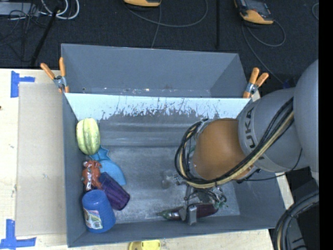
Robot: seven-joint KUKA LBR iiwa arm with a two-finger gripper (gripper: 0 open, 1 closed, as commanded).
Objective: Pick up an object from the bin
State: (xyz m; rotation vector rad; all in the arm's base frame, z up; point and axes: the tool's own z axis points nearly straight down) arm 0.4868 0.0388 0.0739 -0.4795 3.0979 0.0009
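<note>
My gripper (pixel 193 208) is low in the bin's front right part, just under the arm's orange cover. It sits right over a dark, elongated bottle-like thing (pixel 174 214) that lies along the front wall, with a maroon end (pixel 208 210) showing to the right of the gripper. The gripper's body hides the thing's middle, so I cannot tell whether it is held.
Along the left wall lie a yellow-green striped squash (pixel 88 135), a light blue piece (pixel 110 170), a small orange-red toy (pixel 91 174), a purple cylinder (pixel 115 191) and a blue can (pixel 97 211). The arm covers the bin's right side.
</note>
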